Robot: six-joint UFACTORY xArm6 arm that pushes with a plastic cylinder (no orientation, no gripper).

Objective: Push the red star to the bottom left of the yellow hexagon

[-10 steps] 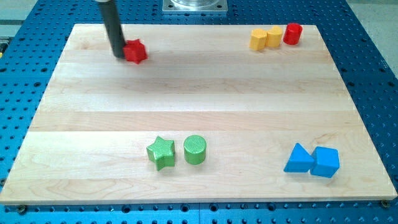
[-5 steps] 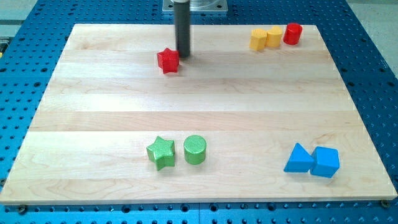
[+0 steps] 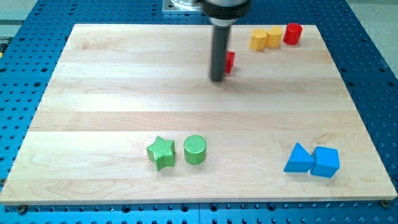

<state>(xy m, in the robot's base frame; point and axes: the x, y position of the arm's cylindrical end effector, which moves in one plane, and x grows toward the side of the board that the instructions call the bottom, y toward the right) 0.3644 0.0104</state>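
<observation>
The red star [image 3: 229, 61] lies on the wooden board [image 3: 93, 93] in the upper middle, mostly hidden behind my rod; only its right part shows. My tip [image 3: 217, 79] rests on the board just left of and below the star, touching or nearly touching it. The yellow hexagon [image 3: 259, 39] sits near the view's top right, up and to the right of the star, with a gap between them. A second yellow block [image 3: 273, 36] touches the hexagon's right side.
A red cylinder [image 3: 292, 33] stands right of the yellow pair. A green star [image 3: 161, 153] and a green cylinder [image 3: 194, 149] sit at the bottom middle. A blue triangle [image 3: 299, 159] and a blue cube [image 3: 326, 162] sit at the bottom right.
The red star has been pushed from the board's upper left rightward toward the yellow hexagon. My rod has moved right with it and now stands at the star's left.
</observation>
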